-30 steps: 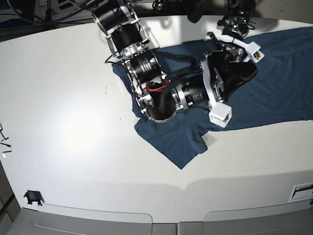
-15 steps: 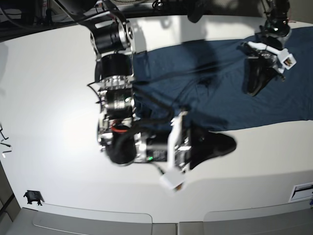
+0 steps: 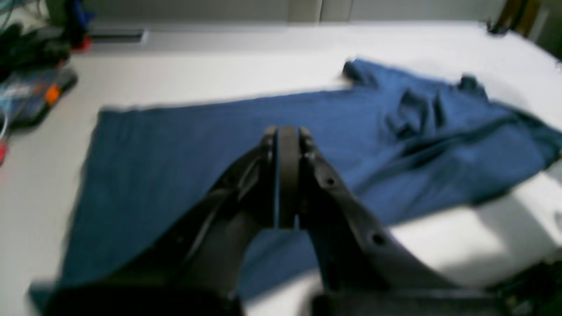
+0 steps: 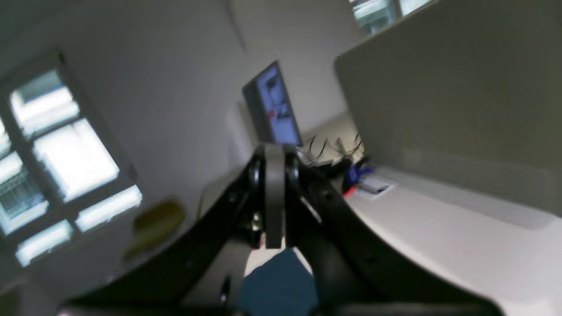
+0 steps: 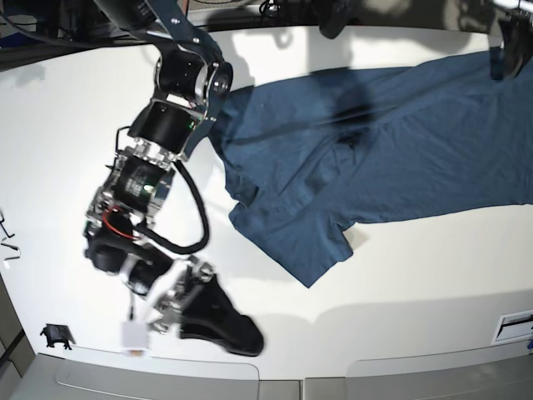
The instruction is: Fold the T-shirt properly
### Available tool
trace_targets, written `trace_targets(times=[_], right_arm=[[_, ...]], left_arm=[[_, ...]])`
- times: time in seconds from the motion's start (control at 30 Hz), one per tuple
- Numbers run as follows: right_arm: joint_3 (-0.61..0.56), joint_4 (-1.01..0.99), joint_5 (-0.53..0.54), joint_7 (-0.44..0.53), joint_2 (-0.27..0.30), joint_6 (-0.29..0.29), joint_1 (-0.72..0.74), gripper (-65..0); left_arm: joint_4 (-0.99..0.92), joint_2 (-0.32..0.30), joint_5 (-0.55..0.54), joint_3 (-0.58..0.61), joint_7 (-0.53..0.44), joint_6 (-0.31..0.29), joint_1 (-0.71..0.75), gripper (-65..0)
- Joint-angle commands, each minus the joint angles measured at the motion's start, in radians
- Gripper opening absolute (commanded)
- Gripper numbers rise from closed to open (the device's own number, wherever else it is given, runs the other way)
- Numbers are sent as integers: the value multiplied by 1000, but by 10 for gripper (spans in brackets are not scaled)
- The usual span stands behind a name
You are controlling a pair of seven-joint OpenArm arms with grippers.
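Observation:
The dark navy T-shirt (image 5: 400, 142) lies spread over the far right of the white table (image 5: 75, 150), with one sleeve (image 5: 308, 242) pointing to the front. In the left wrist view my left gripper (image 3: 287, 134) is shut and empty, hovering above the T-shirt (image 3: 175, 140). In the base view the left gripper (image 5: 506, 46) shows only as a dark shape at the top right edge. My right gripper (image 5: 248, 340) is shut and empty near the table's front edge, left of the shirt and apart from it. The right wrist view has the right gripper (image 4: 274, 151) tilted up at the room, with a patch of blue cloth (image 4: 279, 281) low behind it.
The right arm's links (image 5: 166, 125) reach down the left half of the table. A small black clip (image 5: 55, 336) sits at the front left corner. Cables and clutter (image 3: 30, 92) lie at the left side of the left wrist view. A window (image 4: 57, 153) and monitor (image 4: 272, 109) show in the right wrist view.
The right arm has swung off the shirt to the table's front left edge. The left gripper has pulled back to the far right corner. The shirt now lies uncovered.

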Motion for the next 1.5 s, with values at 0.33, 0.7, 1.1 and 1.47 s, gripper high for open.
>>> trace_targets(times=[0.33,0.7,1.1,1.47], right_arm=[[199,13,28,24,19,3,33,-650],[202,13,28,24,19,3,33,-650],[202,13,27,24,19,3,33,-650],[202,13,28,24,19,3,33,-650]], left_arm=[[5,105,-11,-19,126,-8,278,-650],[-192,158,159,71,411,-8,325,-650],[-425,152,161,491,914,107,134,-650],[-726,174,161,732,1060,277,-209,-650]])
